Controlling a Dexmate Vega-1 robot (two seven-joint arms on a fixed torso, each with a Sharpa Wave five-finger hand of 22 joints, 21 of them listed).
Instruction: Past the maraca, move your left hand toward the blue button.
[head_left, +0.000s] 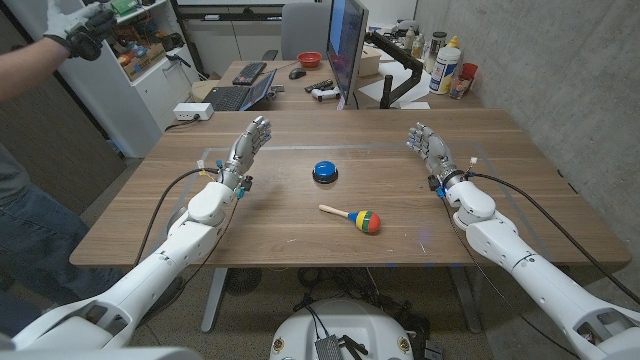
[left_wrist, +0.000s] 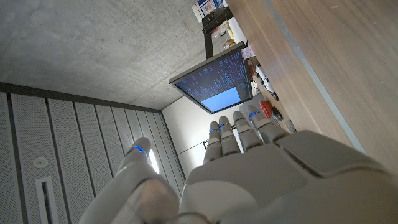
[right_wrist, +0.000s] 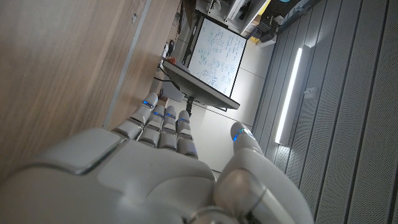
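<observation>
Two hands up and empty. Fingers of left hand (head_left: 246, 147) extended and close together, thumb apart, holding nothing, standing on edge well to the left of blue button (head_left: 325, 172). Fingers of right hand (head_left: 430, 150) likewise straight, side by side, thumb apart, well to the right of the button.

Judged as the start: reach toward the button not yet made. Next move calls for a sideways sweep of the left hand toward the button, kept on the button's far side from maraca (head_left: 352, 217), lying just nearer the robot than the button.

Counted: one blue button, one maraca, one wooden table (head_left: 540, 180), one monitor (head_left: 347, 47) beyond the button.
</observation>
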